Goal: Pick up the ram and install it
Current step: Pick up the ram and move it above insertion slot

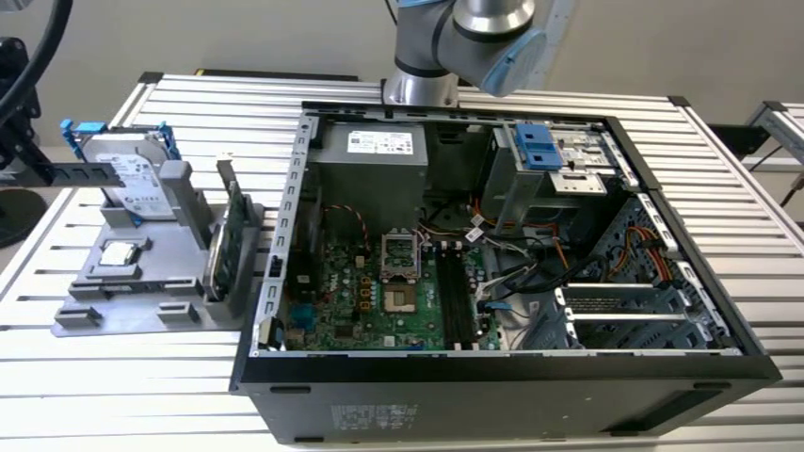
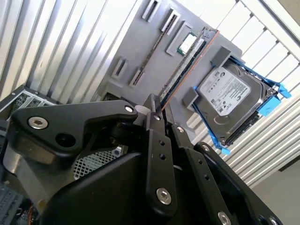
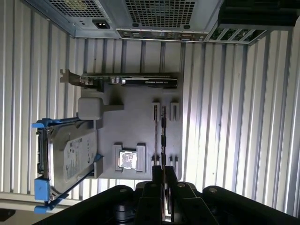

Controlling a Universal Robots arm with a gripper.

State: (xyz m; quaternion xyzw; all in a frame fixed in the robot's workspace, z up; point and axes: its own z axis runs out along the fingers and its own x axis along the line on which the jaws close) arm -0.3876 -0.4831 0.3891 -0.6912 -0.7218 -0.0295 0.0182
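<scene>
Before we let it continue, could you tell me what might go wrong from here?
The ram is held in the closed gripper, above the grey holder; it could tilt in the grasp. Loose cables lie beside the motherboard slots and could snag.

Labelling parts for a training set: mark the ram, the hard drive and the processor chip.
ram (image 2: 186, 65), second wrist view, middle of its long face.
hard drive (image 2: 227, 91), second wrist view, on its label.
processor chip (image 3: 127, 159), first wrist view, centre of its silver lid.
</scene>
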